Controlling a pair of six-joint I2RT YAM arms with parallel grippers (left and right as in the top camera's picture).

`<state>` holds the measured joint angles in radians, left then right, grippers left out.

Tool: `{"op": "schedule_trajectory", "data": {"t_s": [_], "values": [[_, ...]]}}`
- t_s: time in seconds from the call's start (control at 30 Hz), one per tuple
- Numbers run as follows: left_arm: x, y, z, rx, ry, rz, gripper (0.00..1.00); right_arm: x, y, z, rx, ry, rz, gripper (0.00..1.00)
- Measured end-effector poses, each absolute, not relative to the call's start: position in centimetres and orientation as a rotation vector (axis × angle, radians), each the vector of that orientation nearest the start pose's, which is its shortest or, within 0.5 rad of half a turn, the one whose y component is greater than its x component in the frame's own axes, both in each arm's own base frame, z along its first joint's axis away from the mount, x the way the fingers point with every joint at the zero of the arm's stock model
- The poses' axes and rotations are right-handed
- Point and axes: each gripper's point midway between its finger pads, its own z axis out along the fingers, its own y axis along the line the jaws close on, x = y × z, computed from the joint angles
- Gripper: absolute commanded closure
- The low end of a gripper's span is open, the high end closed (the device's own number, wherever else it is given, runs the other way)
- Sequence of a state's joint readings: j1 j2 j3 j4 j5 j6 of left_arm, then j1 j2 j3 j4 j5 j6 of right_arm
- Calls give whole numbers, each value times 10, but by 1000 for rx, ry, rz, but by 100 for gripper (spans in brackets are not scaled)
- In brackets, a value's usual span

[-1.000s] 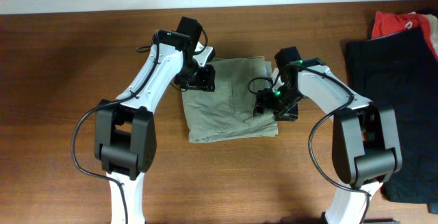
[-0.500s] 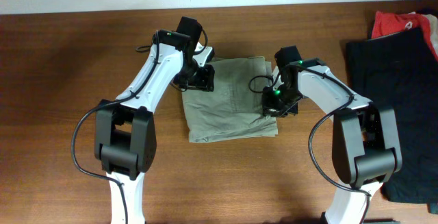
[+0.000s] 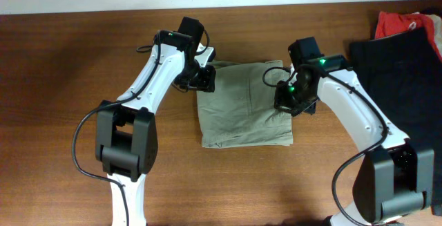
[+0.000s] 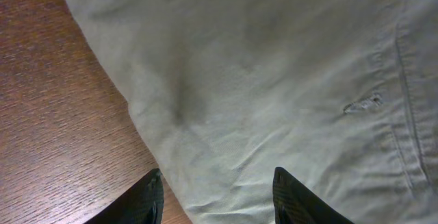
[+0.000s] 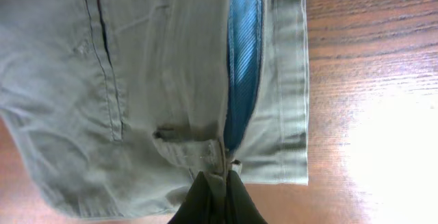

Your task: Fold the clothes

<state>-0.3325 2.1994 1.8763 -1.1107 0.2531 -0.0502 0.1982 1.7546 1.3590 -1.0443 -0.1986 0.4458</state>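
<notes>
The shorts [image 3: 243, 105] lie folded into a rough rectangle in the middle of the table [image 3: 69, 115], between my two arms. My left gripper [image 3: 202, 79] is at their far left corner. My right gripper [image 3: 293, 101] is on their right edge, towards the near end.

In my left wrist view the left gripper [image 4: 215, 200] has its jaws wide apart. One finger [image 4: 147, 200] is over the shorts' edge where cloth meets wood, and the other is over the cloth. The fabric between them is wrinkled and has nothing clamped on it. I cannot tell whether the fingertips touch it. A stitched seam [image 4: 404, 114] runs down the right side of this view.

In my right wrist view the right gripper [image 5: 217, 183] has its jaws pressed together on a small bunch of the shorts' edge, beside the hem. Just above the pinch the cloth gapes and shows a blue lining [image 5: 243, 53]. Bare wood lies to the right of the hem.

The black shorts [image 3: 407, 101] are spread at the table's right end, well apart from the khaki pair. The red garment [image 3: 400, 24] sits in the far right corner and touches the black shorts' upper edge. Neither gripper is near them.
</notes>
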Motion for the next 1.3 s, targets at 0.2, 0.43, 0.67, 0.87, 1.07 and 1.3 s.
{"op": "schedule_trajectory", "data": {"t_s": [0.2, 0.43, 0.67, 0.87, 1.07, 1.3], "values": [[420, -191, 68, 452, 2994, -418, 49, 311, 88, 54, 481, 3111, 239, 96], [420, -191, 68, 452, 2994, -417, 48, 291, 70, 37, 651, 3133, 77, 46], [421, -191, 68, 452, 2991, -418, 64, 290, 33, 58, 815, 3137, -13, 37], [434, -200, 71, 453, 2923, -462, 99, 398, 68, 100, 434, 2798, 539, 96], [459, -231, 86, 502, 2752, -601, 99, 439, 91, 92, 322, 2677, 606, 96], [456, -259, 45, 559, 2779, -613, 99, 455, 91, 37, 338, 2718, 600, 96]]}}
